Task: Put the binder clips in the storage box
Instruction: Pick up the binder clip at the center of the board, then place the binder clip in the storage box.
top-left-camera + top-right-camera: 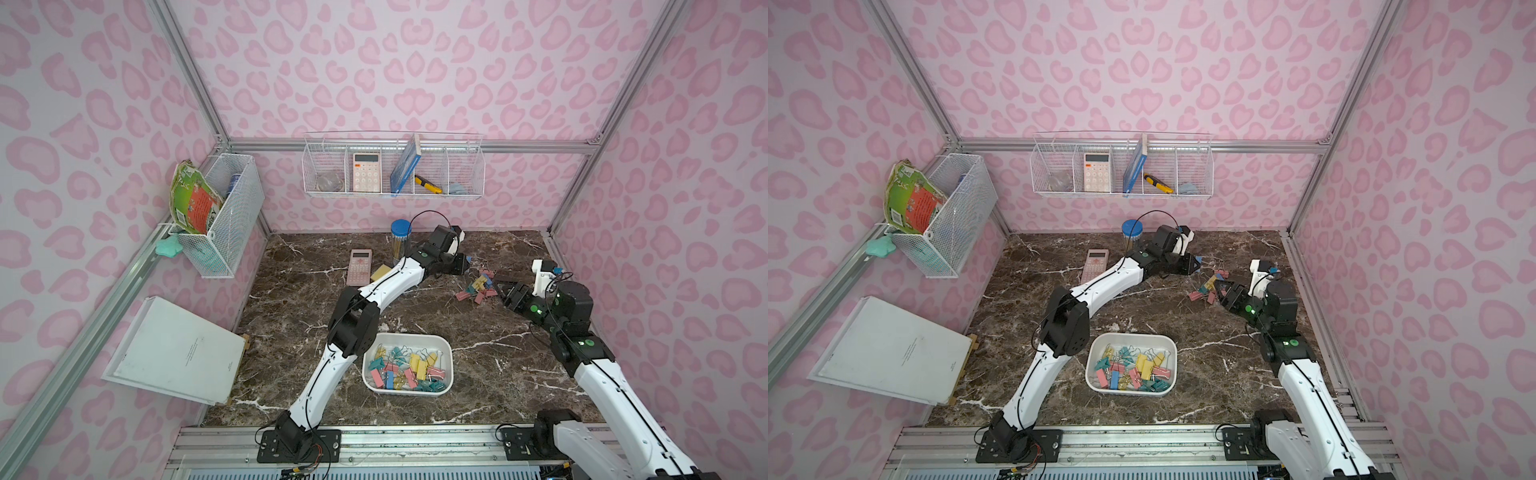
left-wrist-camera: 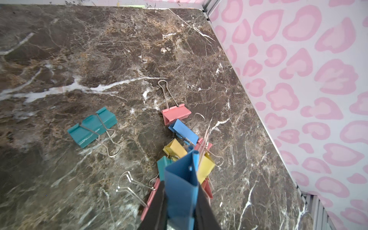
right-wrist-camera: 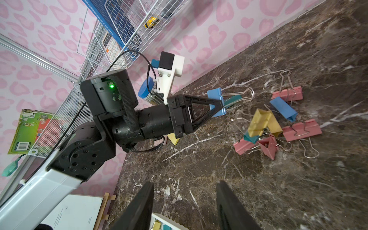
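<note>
Holds a blue binder clip [image 2: 181, 185] between the near-closed jaws of the left gripper [image 3: 220, 107], pinched by the folded body with the wire handle poking out ahead, at the far edge of the loose binder clips [image 1: 478, 286] on the marble tabletop [image 1: 498, 365]. Already lifted clear. Holds the right gripper [image 3: 185, 199] roughly half open and empty, close beside that same heap. Has the storage box [image 1: 409, 336] well apart, nearer the arm bases, with the boxed binder clips [image 1: 405, 368] already most of the lot.

Risks the slick, sloping clip body twisting or sliding out of the pinch during the long swing to the box. Risks hooking a neighbouring wire loop with the protruding handle, dragging a second clip along and shedding it on the marble. Risks knocking the two grippers together, both crowding one small heap. Risks brushing the blue-lidded jar [image 1: 400, 241] or the pink calculator [image 1: 359, 266] beside the left forearm. Risks a bounce off the box rim, given a release too high or too near the edge.
</note>
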`<state>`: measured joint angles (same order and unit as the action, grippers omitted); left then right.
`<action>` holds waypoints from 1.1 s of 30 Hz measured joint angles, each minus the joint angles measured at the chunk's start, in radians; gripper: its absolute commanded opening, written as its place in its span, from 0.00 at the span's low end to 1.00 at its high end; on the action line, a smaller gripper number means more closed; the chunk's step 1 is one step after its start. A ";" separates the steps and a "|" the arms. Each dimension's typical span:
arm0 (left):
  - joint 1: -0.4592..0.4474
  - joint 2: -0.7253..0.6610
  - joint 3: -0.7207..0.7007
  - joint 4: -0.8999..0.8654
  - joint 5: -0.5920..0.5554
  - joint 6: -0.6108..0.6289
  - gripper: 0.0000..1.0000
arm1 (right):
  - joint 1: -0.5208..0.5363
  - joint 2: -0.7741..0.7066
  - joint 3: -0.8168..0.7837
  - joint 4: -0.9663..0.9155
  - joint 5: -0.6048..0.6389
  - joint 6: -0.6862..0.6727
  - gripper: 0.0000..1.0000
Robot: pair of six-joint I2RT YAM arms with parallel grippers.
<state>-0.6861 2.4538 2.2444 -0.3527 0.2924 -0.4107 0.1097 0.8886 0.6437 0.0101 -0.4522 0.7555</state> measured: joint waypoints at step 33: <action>-0.239 -0.939 -1.161 -0.122 -0.043 -0.038 0.14 | 0.189 0.205 0.180 0.069 0.024 0.002 0.54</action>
<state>-0.9253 1.5146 1.0832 -0.4751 0.2497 -0.4488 0.2989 1.0935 0.8242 0.0788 -0.4282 0.7578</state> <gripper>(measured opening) 0.212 0.545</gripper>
